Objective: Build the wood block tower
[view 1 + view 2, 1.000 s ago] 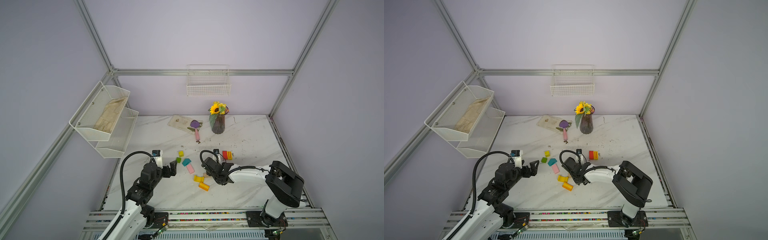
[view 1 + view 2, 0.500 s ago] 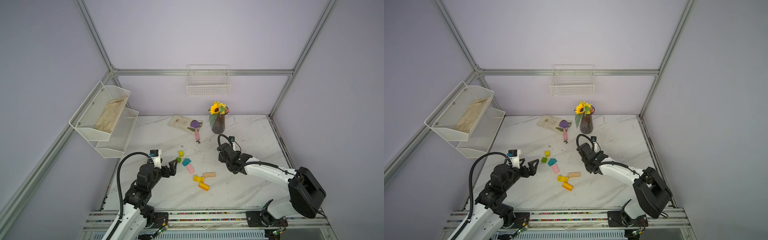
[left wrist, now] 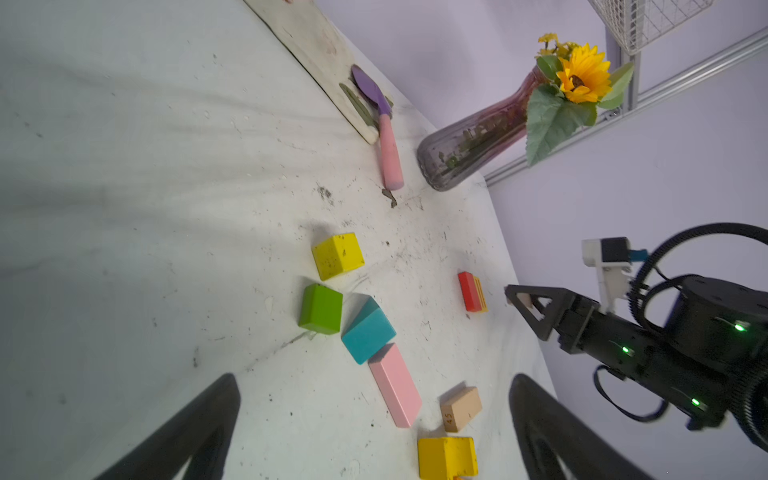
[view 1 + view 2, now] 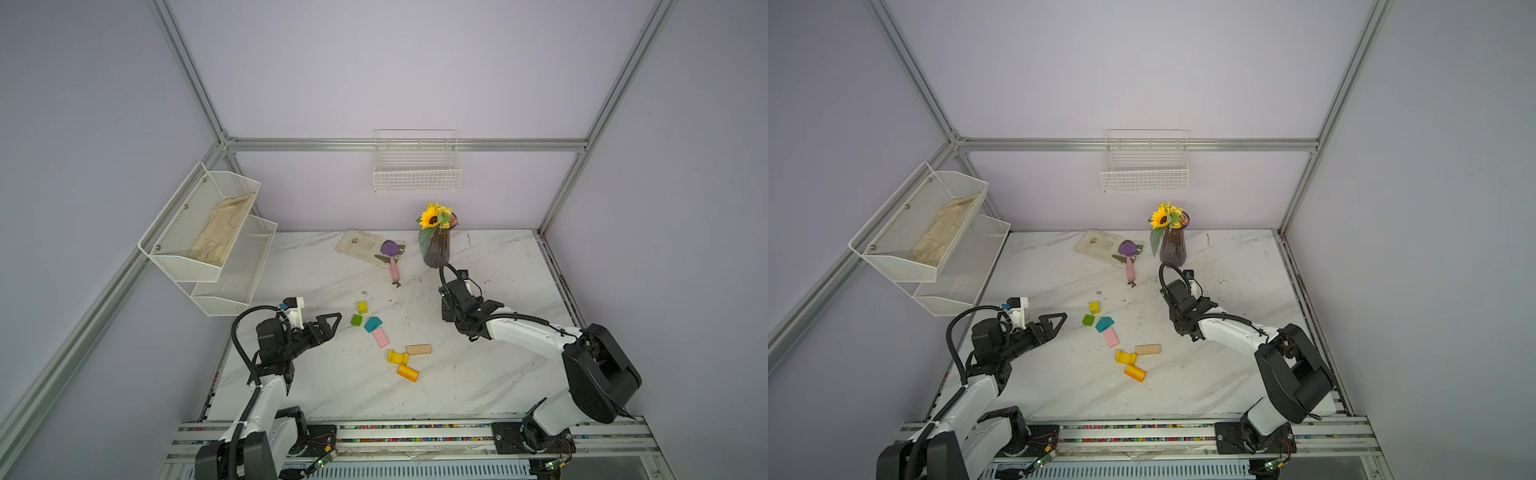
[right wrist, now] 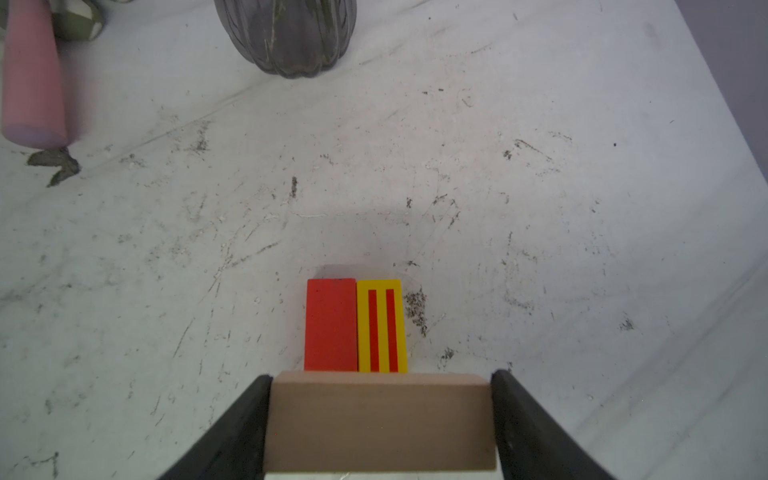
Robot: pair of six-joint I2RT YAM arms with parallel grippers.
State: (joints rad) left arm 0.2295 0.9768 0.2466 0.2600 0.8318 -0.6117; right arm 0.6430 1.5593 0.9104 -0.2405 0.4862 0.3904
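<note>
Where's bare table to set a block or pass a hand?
Bare: between the orange cylinder, the right arm and the front rail; also between the left hand, the board and the wire shelf. Crowded: the line of blocks from yellow cube to cylinder, and near the vase, where the right hand holds a tan bar by the red block.

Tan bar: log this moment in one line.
right fingers: shut on tan bar | left fingers: open, empty | base: red block beside striped block
</note>
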